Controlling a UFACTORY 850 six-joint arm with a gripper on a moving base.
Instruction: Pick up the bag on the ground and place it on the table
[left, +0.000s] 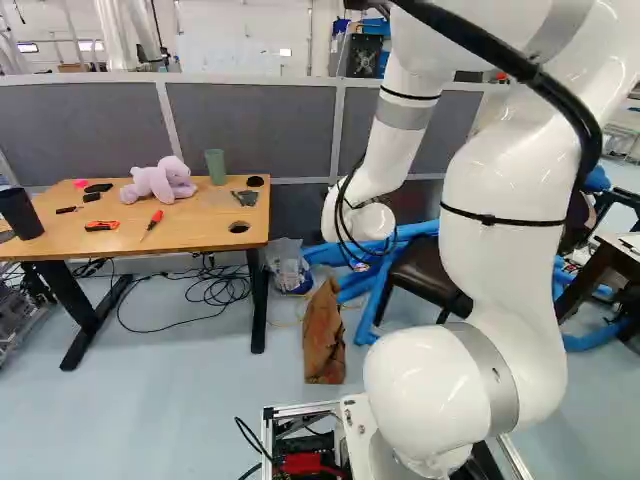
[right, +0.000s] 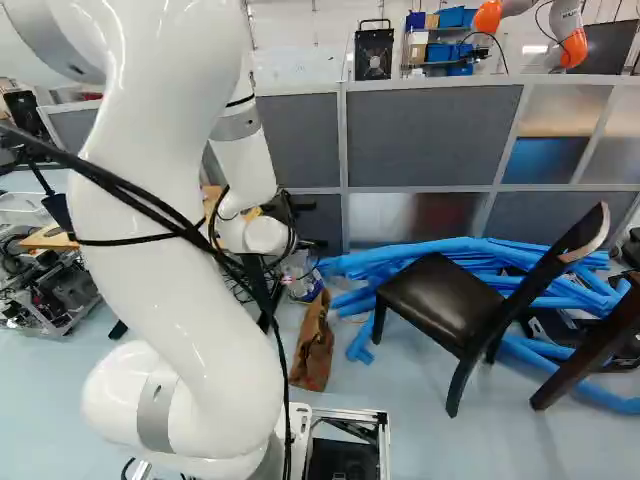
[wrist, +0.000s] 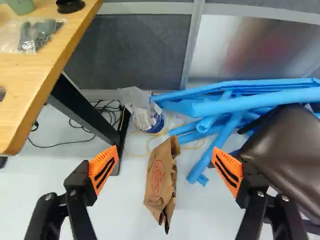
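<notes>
A brown paper bag (left: 324, 335) stands on the floor just right of the table's leg in the left base view; the same bag (right: 313, 345) shows beside my arm in the right base view. Seen from the wrist, my gripper (wrist: 165, 168) is open, its orange-padded fingers wide apart. The bag (wrist: 161, 180) lies ahead of it, within the span between the fingers, and neither finger touches it. The wooden table (left: 200, 232) is at the left of the left base view. In both base views the arm hides the gripper's fingers.
On the table are a purple plush toy (left: 160, 181), a green cup (left: 216, 166) and small tools. A dark chair (right: 440, 300) and blue tubes (wrist: 260, 102) lie right of the bag. A plastic-wrapped item (wrist: 142, 110) sits behind it; cables trail under the table.
</notes>
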